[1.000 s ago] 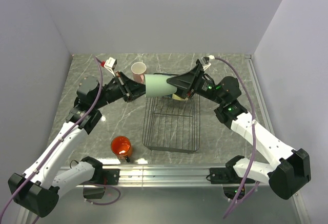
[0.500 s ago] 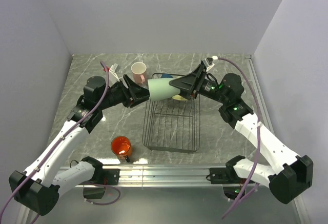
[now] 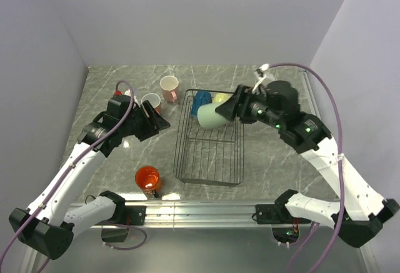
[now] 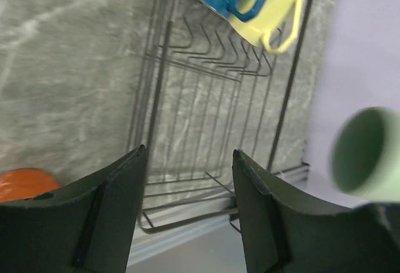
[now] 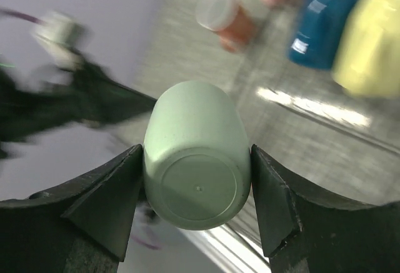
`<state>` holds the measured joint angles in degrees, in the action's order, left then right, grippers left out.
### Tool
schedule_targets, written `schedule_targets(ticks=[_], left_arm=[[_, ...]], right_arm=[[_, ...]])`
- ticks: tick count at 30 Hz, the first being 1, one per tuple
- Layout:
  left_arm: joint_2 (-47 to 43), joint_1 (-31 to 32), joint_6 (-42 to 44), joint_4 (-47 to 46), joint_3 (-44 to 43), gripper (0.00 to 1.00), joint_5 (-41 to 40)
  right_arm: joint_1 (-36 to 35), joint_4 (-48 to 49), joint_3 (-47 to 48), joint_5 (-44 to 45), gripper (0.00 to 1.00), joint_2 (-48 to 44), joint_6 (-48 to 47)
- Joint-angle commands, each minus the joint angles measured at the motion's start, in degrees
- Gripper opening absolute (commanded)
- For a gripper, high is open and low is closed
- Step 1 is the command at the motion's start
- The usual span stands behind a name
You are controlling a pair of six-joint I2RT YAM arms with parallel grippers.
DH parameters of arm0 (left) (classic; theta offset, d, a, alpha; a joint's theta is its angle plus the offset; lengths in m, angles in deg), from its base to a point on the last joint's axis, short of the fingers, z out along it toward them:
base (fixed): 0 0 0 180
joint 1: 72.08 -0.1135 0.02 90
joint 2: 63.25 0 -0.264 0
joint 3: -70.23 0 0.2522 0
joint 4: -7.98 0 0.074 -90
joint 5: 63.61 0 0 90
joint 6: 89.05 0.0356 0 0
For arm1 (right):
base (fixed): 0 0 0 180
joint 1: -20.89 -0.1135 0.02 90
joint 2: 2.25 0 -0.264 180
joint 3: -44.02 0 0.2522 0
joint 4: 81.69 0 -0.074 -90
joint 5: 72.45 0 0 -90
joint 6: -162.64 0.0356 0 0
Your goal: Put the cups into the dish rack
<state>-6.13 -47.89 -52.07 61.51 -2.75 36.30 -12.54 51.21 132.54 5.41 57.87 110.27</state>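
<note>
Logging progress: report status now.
Left gripper open, empty. Right gripper shut on mint green mug, over the dish rack. Blue mug, yellow mug racked at far end; other slots free.

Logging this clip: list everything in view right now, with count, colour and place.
Rack: one, black wire, centre of the table.
Blue mug: one, in the rack's far end.
Yellow mug: one, pale yellow, in the rack's far end, beside the blue mug.
Green mug: one, mint, held above the rack's far half.
Pink mugs: two, on the table left of the rack, one far, one nearer the left gripper.
Orange mug: one, bright orange, on the table near the front edge, left of the rack.
Table: one, grey marble.
Left gripper: black, open and empty, left of the rack.
Right gripper: black, shut on the green mug.
</note>
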Motion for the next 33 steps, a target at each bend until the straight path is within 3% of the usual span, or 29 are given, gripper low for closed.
schedule_targets(ticks=[1,3,9,19,33], left_arm=[[0.36,-0.19,4.14,5.23,-5.02,0.62,-5.86],[0.88,-0.19,4.58,6.10,-5.90,0.62,-6.75],[2.20,-0.28,5.29,9.00,-9.42,0.59,-7.63],[1.50,-0.28,5.82,14.19,-12.23,0.56,-8.42],[1.15,-0.37,4.68,17.80,-14.35,0.53,-9.65]], right_arm=[[-7.34,-16.38,3.37,22.49,0.00,5.16,-9.06],[-9.54,-18.15,3.20,28.89,0.00,7.02,-8.36],[-9.72,-16.94,-2.33,34.64,0.00,10.45,-5.72],[-9.72,-8.15,-9.37,32.27,0.00,14.94,-5.55],[-9.81,-6.29,-10.25,36.57,0.00,22.84,-4.84]])
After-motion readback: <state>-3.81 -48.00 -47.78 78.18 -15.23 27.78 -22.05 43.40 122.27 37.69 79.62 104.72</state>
